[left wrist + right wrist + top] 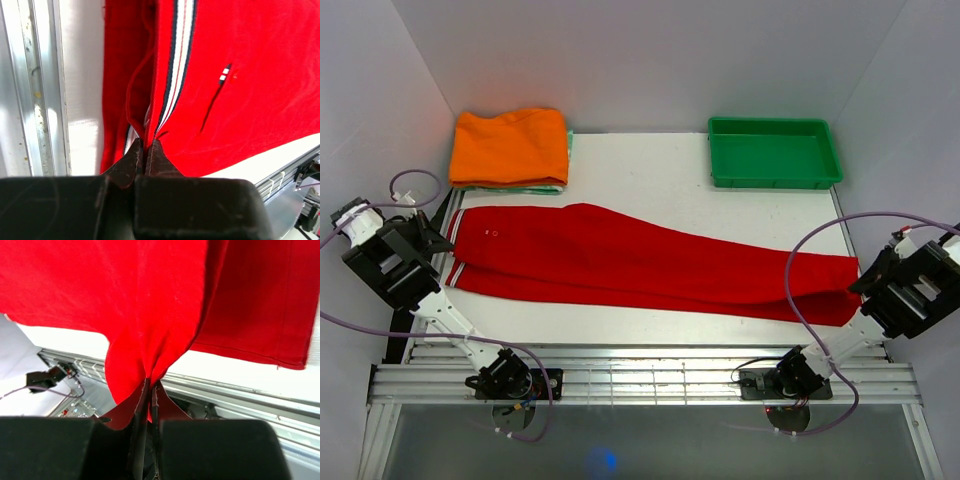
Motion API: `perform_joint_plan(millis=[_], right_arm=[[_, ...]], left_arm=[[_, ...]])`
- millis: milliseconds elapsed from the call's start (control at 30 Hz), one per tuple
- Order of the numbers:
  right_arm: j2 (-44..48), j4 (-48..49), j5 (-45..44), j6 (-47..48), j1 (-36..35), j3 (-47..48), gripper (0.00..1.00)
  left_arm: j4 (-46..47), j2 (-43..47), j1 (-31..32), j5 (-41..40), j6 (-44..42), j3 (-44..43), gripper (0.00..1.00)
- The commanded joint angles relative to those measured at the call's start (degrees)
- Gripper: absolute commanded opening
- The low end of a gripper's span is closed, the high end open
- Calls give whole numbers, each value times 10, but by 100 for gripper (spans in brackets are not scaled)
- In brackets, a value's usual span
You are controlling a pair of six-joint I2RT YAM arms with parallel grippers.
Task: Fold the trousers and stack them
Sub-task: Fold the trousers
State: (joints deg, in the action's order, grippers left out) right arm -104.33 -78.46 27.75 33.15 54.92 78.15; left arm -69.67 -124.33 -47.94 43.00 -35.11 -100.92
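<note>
The trousers lie stretched across the middle of the counter, waistband at the left of the frame and leg ends at the right. The left hand is pinched tight on the waistband edge. The right hand is pinched tight on a leg hem. A folded orange garment sits upper left, a green tray upper right.

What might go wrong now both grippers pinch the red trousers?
The left gripper pinches only a thin waistband edge of the trousers, so it might slip when lifted. The right gripper holds little cloth at the leg end; one leg may stay behind. The nearby orange garment could get dragged.
</note>
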Motion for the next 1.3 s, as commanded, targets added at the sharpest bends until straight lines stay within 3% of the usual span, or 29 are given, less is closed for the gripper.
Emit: perform_joint_plan(millis=[0,233,567,1067,1267], right_arm=[[-21,99,36,24,19,153,8],[-36,59,16,75,27,248,8],[-39,152,-60,148,89,107,8],[-35,229,-103,154,88,8,8],[-39,203,-77,146,78,44,8]], left_arm=[[38,44,-3,37,-4,-71,0],[-39,61,-8,51,-34,-116,0],[-107,30,-72,19,-128,-92,0],[67,14,-65,-129,-87,117,0],[37,28,-61,-94,-69,72,0]])
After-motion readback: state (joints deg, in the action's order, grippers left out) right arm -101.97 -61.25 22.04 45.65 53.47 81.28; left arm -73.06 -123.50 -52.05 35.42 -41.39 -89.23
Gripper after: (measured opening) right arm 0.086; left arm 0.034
